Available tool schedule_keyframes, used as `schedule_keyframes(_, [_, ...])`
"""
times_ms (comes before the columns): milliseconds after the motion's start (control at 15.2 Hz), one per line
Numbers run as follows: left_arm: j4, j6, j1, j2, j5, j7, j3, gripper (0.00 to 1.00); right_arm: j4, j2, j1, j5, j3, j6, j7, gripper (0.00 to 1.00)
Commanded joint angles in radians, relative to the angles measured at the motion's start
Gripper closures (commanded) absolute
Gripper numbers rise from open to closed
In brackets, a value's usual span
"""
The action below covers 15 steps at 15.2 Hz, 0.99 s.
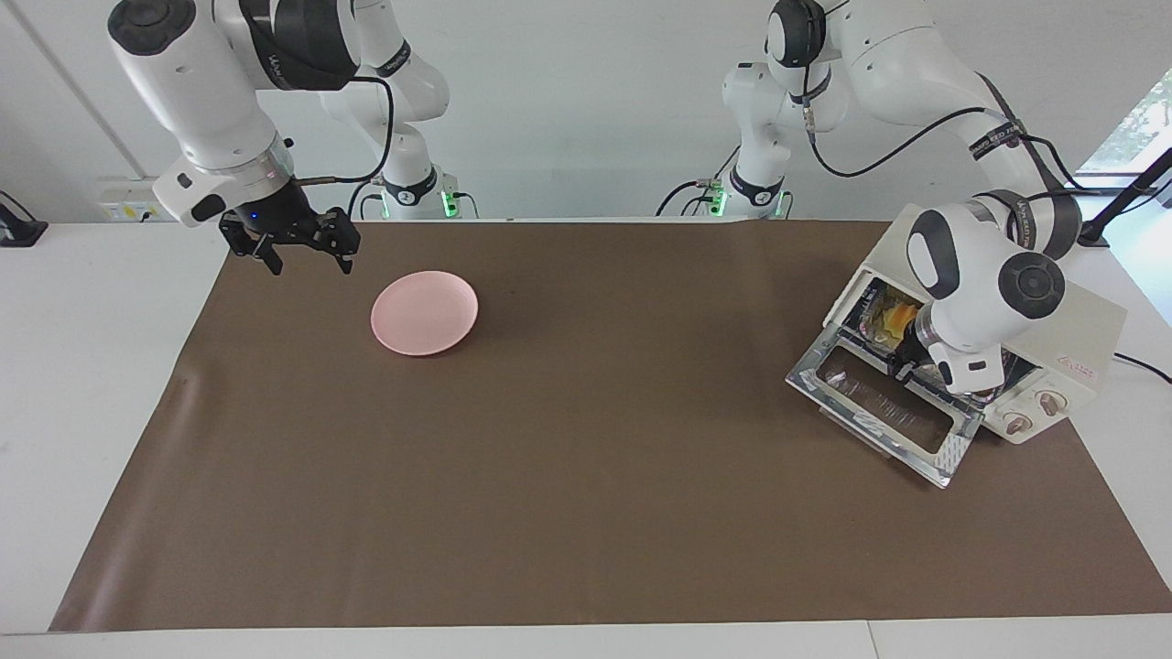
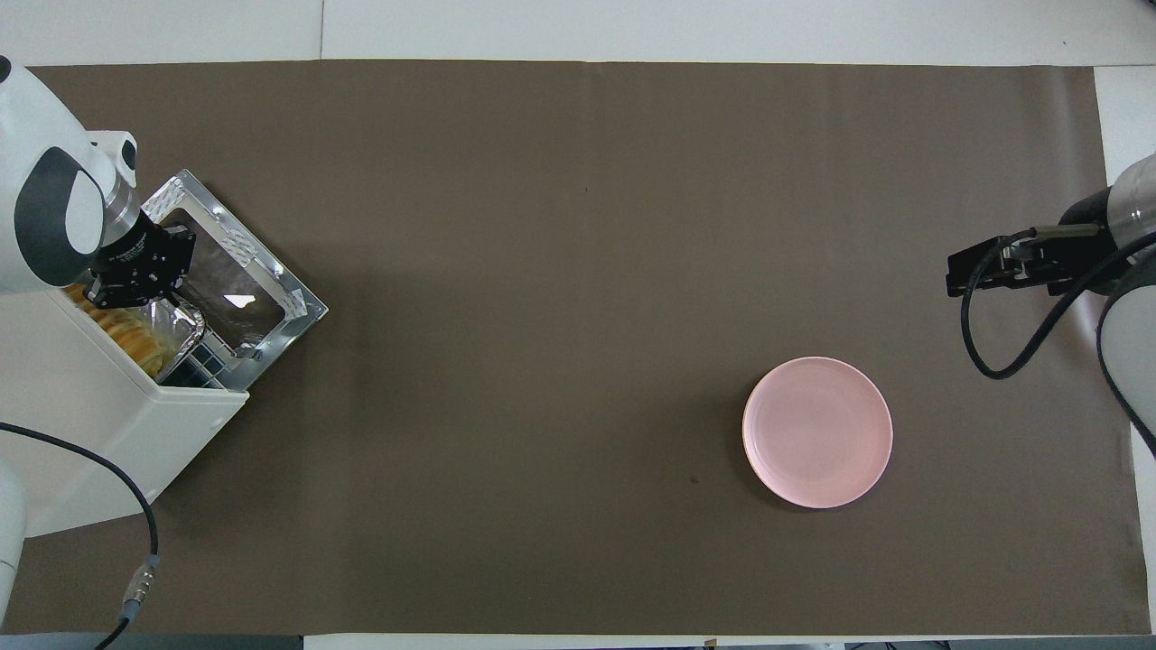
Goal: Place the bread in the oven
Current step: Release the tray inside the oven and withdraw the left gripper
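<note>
From overhead I see the bread (image 2: 135, 338) in its foil tray (image 2: 176, 323) inside the oven (image 2: 135, 433), with my left pincer (image 2: 122, 287) closed at the tray's edge above the open door (image 2: 237, 291). The facing view hides that grip, but shows my right pincer (image 1: 305, 254) waiting open and empty over the surface (image 1: 586, 476) beside the pink plate (image 1: 424, 312).

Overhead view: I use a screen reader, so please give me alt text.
The left gripper, shut, is at the open oven mouth, where the bread sits on a foil tray. The right gripper waits open near an empty pink plate.
</note>
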Motion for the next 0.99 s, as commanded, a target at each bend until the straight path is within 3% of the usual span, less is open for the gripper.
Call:
schedule_keyframes(0, [-0.059, 0.008, -0.012, -0.050, 0.027, -0.008, 0.006, 1.00, -0.015, -0.016, -0.011, -0.014, 0.008, -0.008, -0.012, 0.00])
schedule_keyframes(132, [-0.065, 0.009, -0.009, -0.057, 0.027, 0.005, 0.006, 0.98, -0.014, -0.016, -0.011, -0.014, 0.008, -0.008, -0.012, 0.00])
schedule_keyframes(329, [-0.064, 0.008, -0.008, -0.057, 0.027, 0.014, 0.006, 0.60, -0.015, -0.016, -0.011, -0.014, 0.008, -0.008, -0.012, 0.00])
schedule_keyframes(395, [-0.058, 0.014, -0.013, -0.053, 0.036, 0.026, 0.006, 0.41, -0.015, -0.016, -0.010, -0.014, 0.008, -0.008, -0.012, 0.00])
schedule_keyframes(461, [-0.056, 0.018, -0.021, -0.053, 0.050, 0.031, 0.006, 0.00, -0.015, -0.016, -0.011, -0.014, 0.008, -0.008, -0.012, 0.00])
schedule_keyframes(921, [0.016, 0.054, -0.038, -0.043, 0.082, 0.109, 0.003, 0.00, -0.015, -0.016, -0.011, -0.014, 0.008, -0.008, -0.012, 0.00])
